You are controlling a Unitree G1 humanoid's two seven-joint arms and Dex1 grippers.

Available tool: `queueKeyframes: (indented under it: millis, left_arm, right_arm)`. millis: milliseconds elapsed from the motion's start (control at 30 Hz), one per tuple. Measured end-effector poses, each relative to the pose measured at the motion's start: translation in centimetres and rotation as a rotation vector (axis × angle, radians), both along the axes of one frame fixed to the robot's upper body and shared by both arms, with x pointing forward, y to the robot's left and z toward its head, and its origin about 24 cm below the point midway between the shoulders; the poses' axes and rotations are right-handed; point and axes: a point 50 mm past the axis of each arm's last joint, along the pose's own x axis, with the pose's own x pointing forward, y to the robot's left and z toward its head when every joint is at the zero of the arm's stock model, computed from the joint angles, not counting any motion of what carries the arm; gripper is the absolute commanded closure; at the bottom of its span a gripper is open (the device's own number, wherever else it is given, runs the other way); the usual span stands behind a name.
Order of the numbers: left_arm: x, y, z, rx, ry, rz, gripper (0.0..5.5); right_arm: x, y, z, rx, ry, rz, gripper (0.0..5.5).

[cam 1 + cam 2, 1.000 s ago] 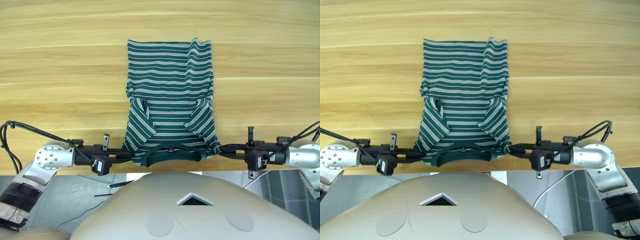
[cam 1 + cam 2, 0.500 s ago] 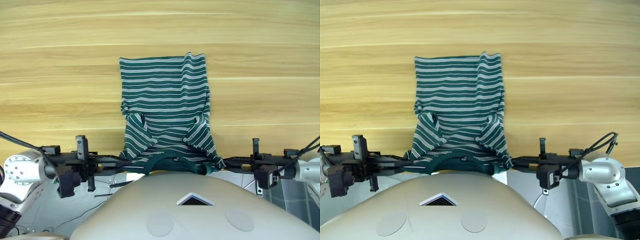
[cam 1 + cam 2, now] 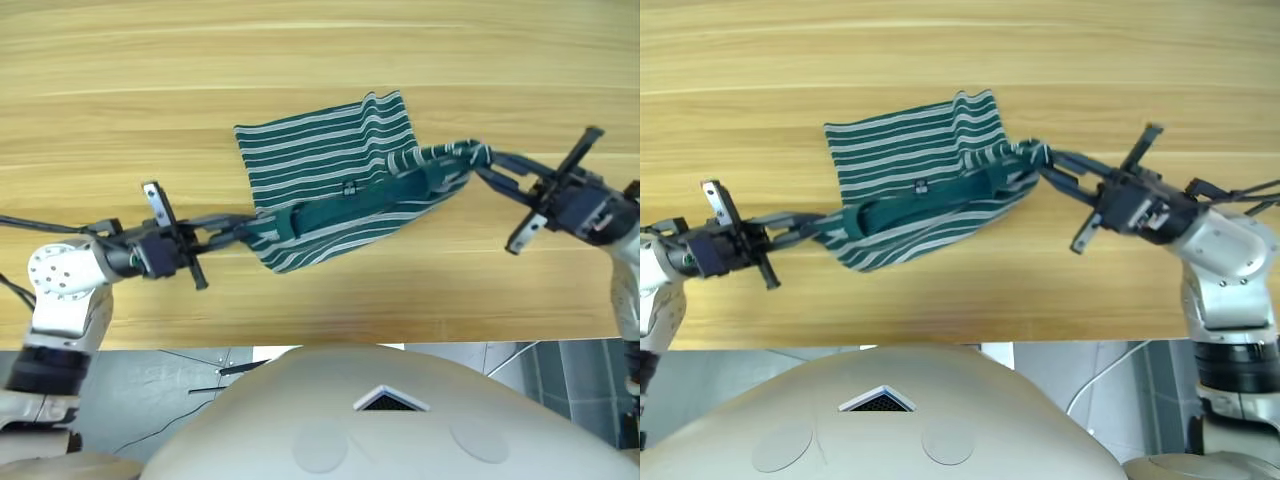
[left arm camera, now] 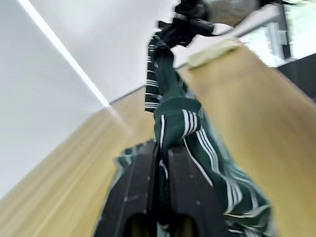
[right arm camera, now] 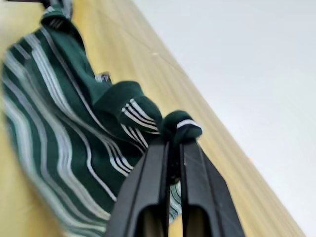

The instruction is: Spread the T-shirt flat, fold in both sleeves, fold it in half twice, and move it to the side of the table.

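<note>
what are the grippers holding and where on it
Both hold the striped T-shirt: left gripper and right gripper each pinch one end of its collar edge.

Looks like a robot lab or test room, not a home. Long bare work table (image 3: 120, 60) of pale wood grain, grey hard floor (image 3: 150, 385) below its near edge with a loose cable (image 3: 1095, 385) trailing across (nothing domestic about it), plain white wall (image 5: 237, 59), one long strip light (image 4: 59, 47).
</note>
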Motion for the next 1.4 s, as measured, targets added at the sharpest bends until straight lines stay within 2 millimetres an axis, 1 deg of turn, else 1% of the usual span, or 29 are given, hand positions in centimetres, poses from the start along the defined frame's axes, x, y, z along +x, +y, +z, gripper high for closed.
queueKeyframes:
  millis: [100, 133, 200, 267, 367, 467, 533, 633, 733, 800, 900, 1000, 1167, 1300, 1333, 1367, 1400]
  left_arm:
    - [2.2, 0.0, 0.0, -0.024, -0.026, 0.069, 5.4]
    - [3.2, 0.0, -0.1, -0.03, -0.03, 0.108, 5.4]
    - [4.3, 0.0, -0.2, -0.034, -0.044, 0.141, 5.4]
    - [6.5, 0.2, -0.2, -0.043, -0.072, 0.221, 5.4]
    - [8.4, -0.3, -0.4, -0.031, -0.107, 0.271, 5.4]
    - [10.2, -0.5, -1.1, 0.001, -0.119, 0.338, 5.4]
    - [11.0, -0.4, -1.7, 0.02, -0.118, 0.371, 5.4]
    - [12.4, -0.2, -3.4, 0.077, -0.072, 0.451, 5.4]
    - [12.8, -0.8, -5.1, 0.129, -0.034, 0.469, 5.4]
    - [13.1, -1.1, -6.3, 0.183, 0.004, 0.501, 5.4]
    - [13.9, -1.5, -7.2, 0.256, 0.028, 0.565, 5.4]
    - [14.5, -1.7, -8.1, 0.339, 0.041, 0.636, 5.4]
    - [15.6, -1.9, -8.0, 0.413, -0.003, 0.736, 5.4]
    - [15.9, -2.0, -8.1, 0.419, -0.003, 0.778, 5.4]
    - [15.9, -2.0, -8.1, 0.42, -0.002, 0.779, 5.4]
    - [15.9, -2.0, -8.1, 0.417, 0.009, 0.783, 5.12]
    - [15.9, -2.0, -8.1, 0.416, 0.028, 0.784, 4.95]
  right_arm:
    - [2.0, 0.5, -0.8, -0.013, -0.011, -0.07, 5.43]
    - [2.8, 0.9, -1.4, -0.013, -0.007, -0.094, 5.43]
    - [3.6, 1.6, -2.1, -0.026, -0.004, -0.099, 5.43]
    - [4.9, 2.3, -3.4, -0.031, 0.017, -0.131, 5.43]
    - [6.1, 2.7, -4.4, -0.03, 0.03, -0.166, 5.43]
    - [7.7, 3.4, -5.3, -0.022, 0.036, -0.206, 5.43]
    - [8.6, 3.5, -5.9, -0.03, 0.037, -0.241, 5.43]
    - [9.6, 3.4, -7.6, -0.048, 0.072, -0.321, 5.43]
    - [10.6, 3.5, -8.5, -0.069, 0.077, -0.376, 5.43]
    - [11.1, 3.7, -9.6, -0.106, 0.091, -0.412, 5.43]
    - [11.4, 3.8, -11.3, -0.142, 0.127, -0.461, 5.43]
    - [11.6, 4.4, -12.5, -0.168, 0.155, -0.494, 5.43]
    - [12.0, 5.4, -13.5, -0.173, 0.184, -0.52, 5.43]
    - [12.2, 5.3, -13.7, -0.147, 0.205, -0.553, 5.43]
    - [12.2, 5.3, -13.8, -0.137, 0.212, -0.559, 5.06]
    - [12.1, 5.2, -13.8, -0.121, 0.221, -0.563, 5.0]
    - [12.1, 5.1, -13.8, -0.093, 0.235, -0.57, 4.76]
